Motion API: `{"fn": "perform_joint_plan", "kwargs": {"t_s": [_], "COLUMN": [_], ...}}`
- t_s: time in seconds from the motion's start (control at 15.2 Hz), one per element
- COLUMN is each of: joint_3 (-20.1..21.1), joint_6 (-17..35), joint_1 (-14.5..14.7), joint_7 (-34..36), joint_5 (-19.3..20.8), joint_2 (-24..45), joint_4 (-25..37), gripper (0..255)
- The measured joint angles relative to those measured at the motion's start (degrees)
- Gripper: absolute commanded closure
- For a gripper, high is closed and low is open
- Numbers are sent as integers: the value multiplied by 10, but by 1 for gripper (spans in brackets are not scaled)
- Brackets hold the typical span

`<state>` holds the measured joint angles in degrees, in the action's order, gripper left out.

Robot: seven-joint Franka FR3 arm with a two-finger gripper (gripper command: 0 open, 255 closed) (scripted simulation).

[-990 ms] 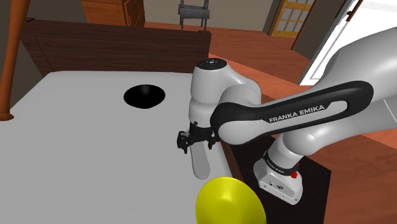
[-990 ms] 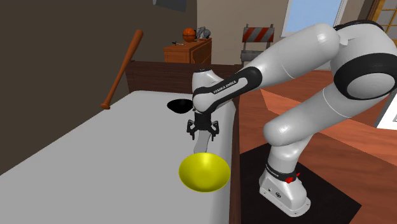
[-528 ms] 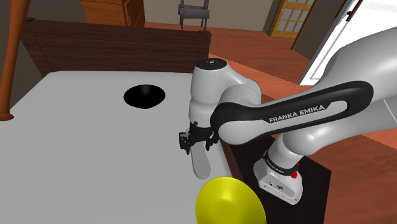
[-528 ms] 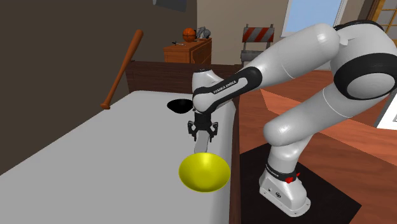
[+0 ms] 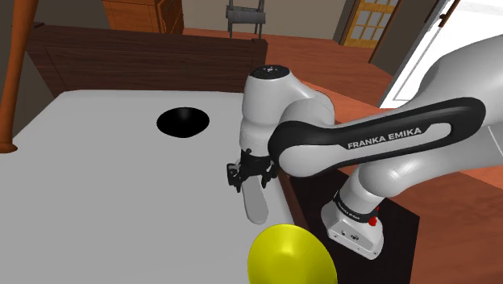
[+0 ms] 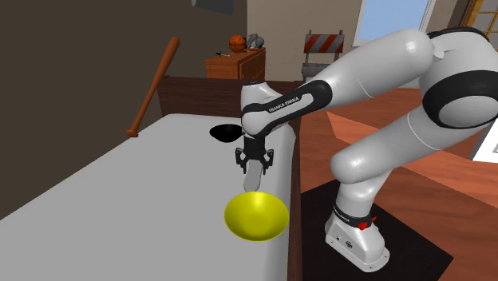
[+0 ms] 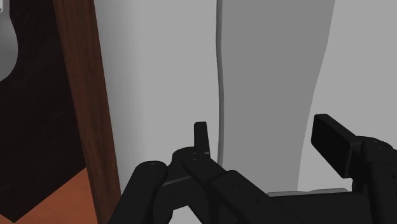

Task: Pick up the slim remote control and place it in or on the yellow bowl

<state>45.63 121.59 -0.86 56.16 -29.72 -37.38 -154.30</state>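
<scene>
Remote (image 5: 255,203) pts lengthwise twd yellow bowl (image 5: 287,255).

The white Franka arm (image 5: 379,145) folds at the elbow and carries its dark-banded forearm low across the shoulder view. Its last white link (image 5: 268,105) stands upright, with the wrist pointing straight down. The black gripper (image 6: 255,166) hangs beneath that link. Its fingers (image 7: 334,141) stand a little apart, clamped on the long sides of the grey remote control (image 7: 273,76).
</scene>
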Motion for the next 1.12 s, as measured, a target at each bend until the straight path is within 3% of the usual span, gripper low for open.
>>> {"fn": "perform_joint_plan", "kwargs": {"t_s": [1.12], "joint_3": [-70], "joint_6": [-148], "joint_1": [3], "joint_7": [2], "joint_5": [41], "joint_2": [-59], "joint_4": [88], "gripper": [255]}}
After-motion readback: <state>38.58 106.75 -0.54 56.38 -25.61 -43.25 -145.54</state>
